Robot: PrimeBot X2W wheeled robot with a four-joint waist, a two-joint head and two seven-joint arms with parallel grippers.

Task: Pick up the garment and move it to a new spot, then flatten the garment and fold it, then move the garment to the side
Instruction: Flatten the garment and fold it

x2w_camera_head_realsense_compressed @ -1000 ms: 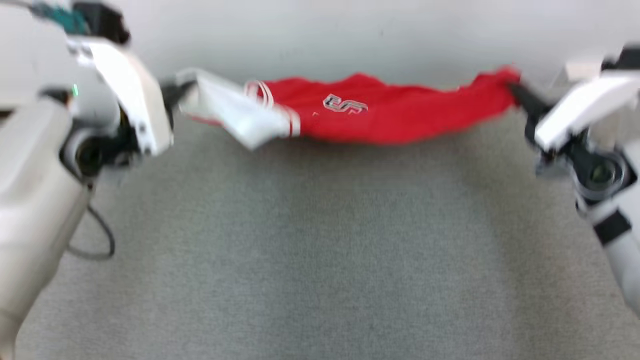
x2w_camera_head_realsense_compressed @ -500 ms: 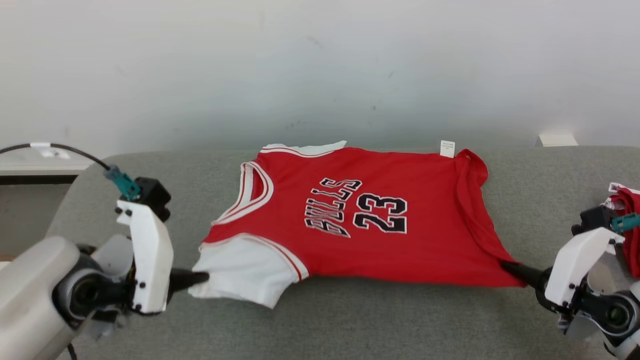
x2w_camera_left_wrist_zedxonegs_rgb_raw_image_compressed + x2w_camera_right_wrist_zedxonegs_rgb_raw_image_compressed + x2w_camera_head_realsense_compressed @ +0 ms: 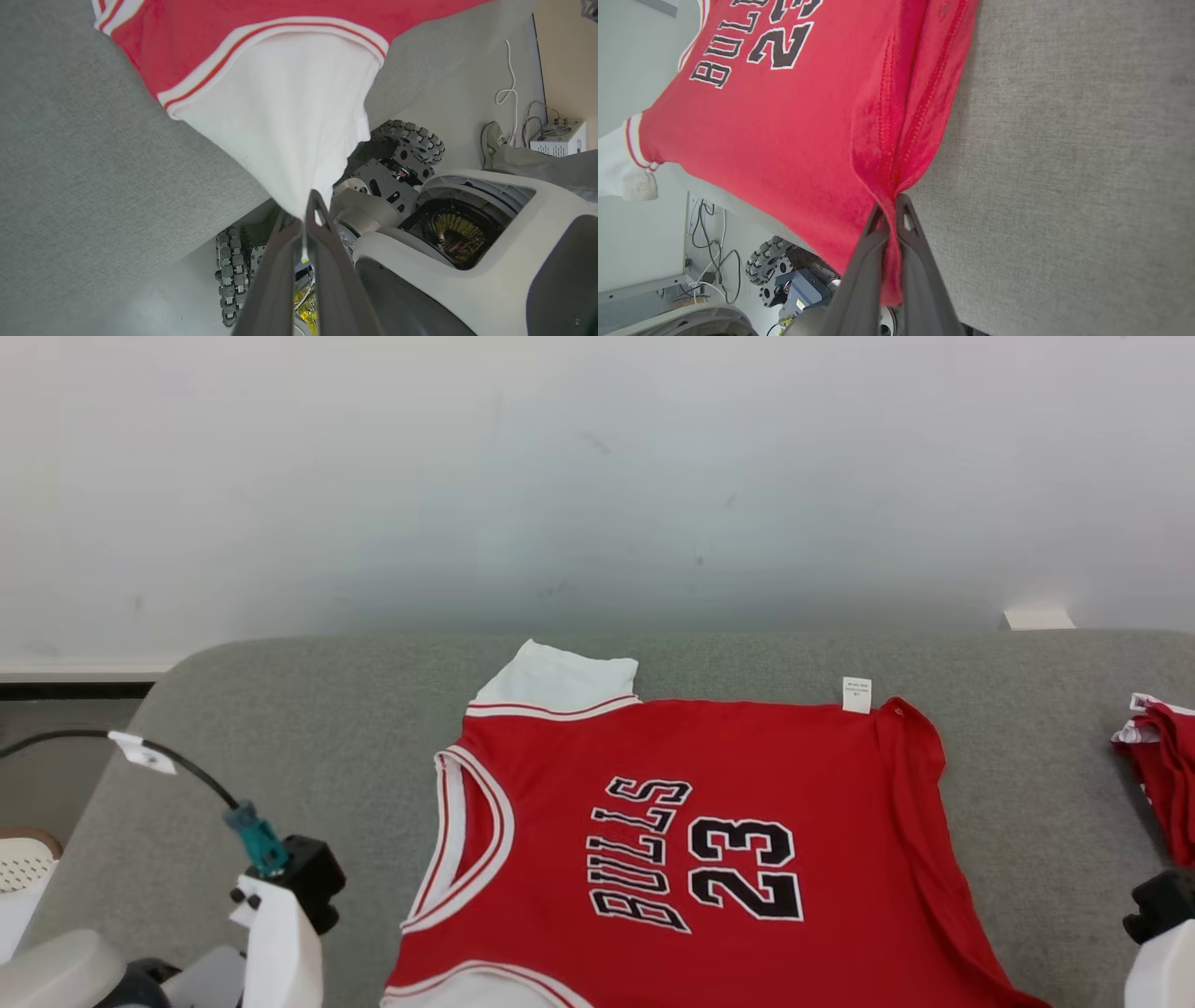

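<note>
While jersey (image 3: pixel 709 803) lies flat | left hand (image 3: pixel 308 219), low, pinches white sleeve (image 3: pixel 280 116) | right hand (image 3: pixel 892 210), low, pinches hem (image 3: pixel 896 154)

You've got a grey, cloth-covered bench (image 3: pixel 327 728) in front of you, its far left corner rounded. Spread across the middle lies the garment (image 3: pixel 709 859): red, printed side up, black lettering and the number 23 turned sideways, neckline toward the left. One white sleeve (image 3: pixel 555 679) lies flat on the cloth at the garment's far edge, and a small white label (image 3: pixel 856 694) pokes out near its far right corner. Along the right side the hem is bunched into a ridge. In both wrist views, the garment's near edge runs off the bench's front edge. Well apart, at the right rim, a second red heap (image 3: pixel 1162 775) rests on the cloth.
</note>
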